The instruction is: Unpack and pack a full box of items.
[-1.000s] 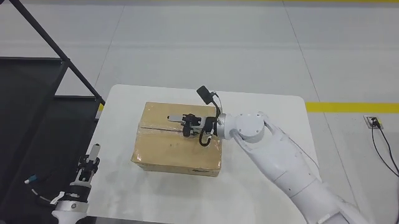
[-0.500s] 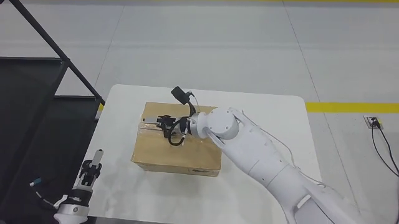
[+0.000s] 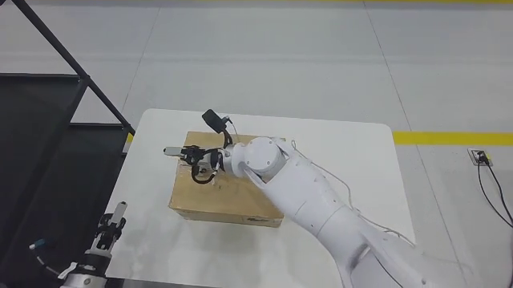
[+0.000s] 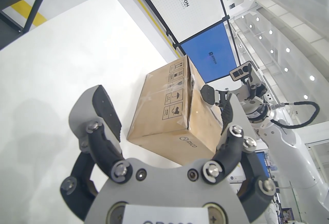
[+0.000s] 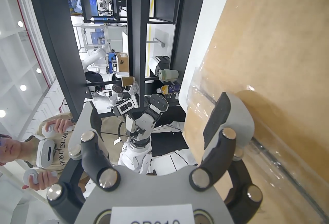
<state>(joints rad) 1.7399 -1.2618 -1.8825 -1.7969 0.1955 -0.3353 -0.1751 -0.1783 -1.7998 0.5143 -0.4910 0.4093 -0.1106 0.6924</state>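
Observation:
A closed cardboard box [image 3: 240,188] sits on the white table [image 3: 345,160], its top seam taped over [image 5: 272,158]. My right gripper [image 3: 178,151] is over the left end of the box top, open, reaching just past the edge. In the right wrist view the right gripper [image 5: 156,119] has one finger lying on the box [image 5: 270,50] by the tape, the other raised above it. My left gripper [image 3: 111,230] hangs open at the table's near left corner. In the left wrist view the left gripper [image 4: 167,112] is empty and faces the box [image 4: 164,106], with the right gripper [image 4: 213,96] beyond.
A black metal rack [image 3: 56,119] stands off the table's left side, close to the left arm. The right arm stretches across the table from the near right corner to the box. Bare table surface lies right of and in front of the box.
The right gripper has slid left along the box's top seam, from the middle to its left end. The left gripper has dipped a little at the near left corner.

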